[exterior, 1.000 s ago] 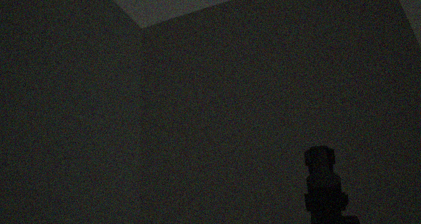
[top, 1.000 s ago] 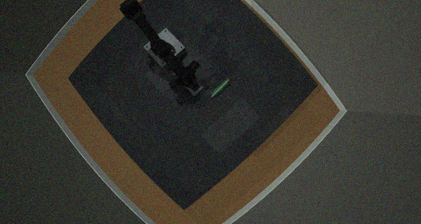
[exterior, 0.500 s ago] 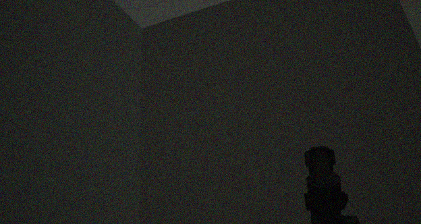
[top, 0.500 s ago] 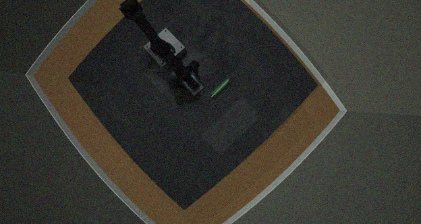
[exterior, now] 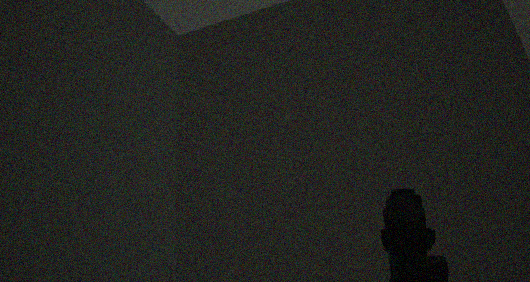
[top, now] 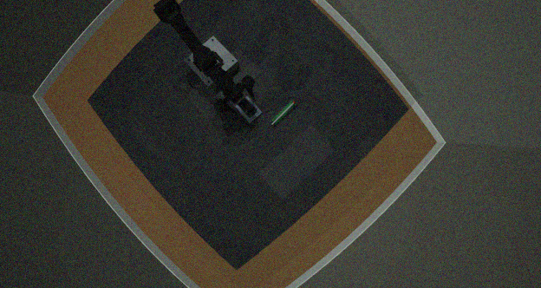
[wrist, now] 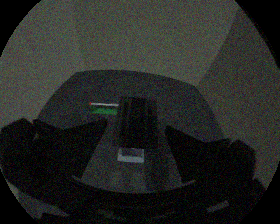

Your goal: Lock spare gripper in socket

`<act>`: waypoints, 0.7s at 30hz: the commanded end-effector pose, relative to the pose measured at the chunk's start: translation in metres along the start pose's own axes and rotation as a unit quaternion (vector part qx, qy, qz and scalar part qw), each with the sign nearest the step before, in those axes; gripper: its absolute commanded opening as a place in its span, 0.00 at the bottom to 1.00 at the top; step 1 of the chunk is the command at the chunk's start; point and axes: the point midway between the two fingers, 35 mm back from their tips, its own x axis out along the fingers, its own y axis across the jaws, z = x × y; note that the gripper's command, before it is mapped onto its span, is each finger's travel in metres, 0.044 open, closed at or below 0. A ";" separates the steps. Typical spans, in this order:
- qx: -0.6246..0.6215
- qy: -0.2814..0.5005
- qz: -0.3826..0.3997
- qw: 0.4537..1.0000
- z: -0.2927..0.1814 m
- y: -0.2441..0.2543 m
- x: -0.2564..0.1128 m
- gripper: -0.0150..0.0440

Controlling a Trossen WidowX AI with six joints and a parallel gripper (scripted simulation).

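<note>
My gripper (top: 237, 96) (wrist: 136, 124) is open, with dark fingers wide apart on either side of an upright dark block (wrist: 137, 117), which looks like the spare gripper. Gaps show between the block and both fingertips. A pale grey bracket (wrist: 131, 159), apparently the mount, shows at the block's foot; in the top view a grey rectangular frame (top: 256, 116) surrounds a dark middle. The thin white lock pin (top: 278, 118) (wrist: 105, 105), red at one end, lies by a green strip (wrist: 105, 111) beyond the left finger. The socket and spigot holes are hidden or too dark to see.
A pale plate (top: 224, 54) with screw holes lies under the arm (top: 186, 32). A faint grey rectangle (top: 295, 162) is on the dark mat (top: 173, 156). An orange border (top: 126, 152) and light rim surround the mat. In the exterior view only a dark arm silhouette (exterior: 405, 229) shows.
</note>
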 end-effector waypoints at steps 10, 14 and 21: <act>0.003 0.006 -0.003 1.000 0.014 -0.001 -0.019 1.00; 0.004 0.010 -0.005 1.000 0.016 -0.002 -0.024 1.00; 0.008 0.015 -0.008 1.000 0.022 -0.002 -0.033 1.00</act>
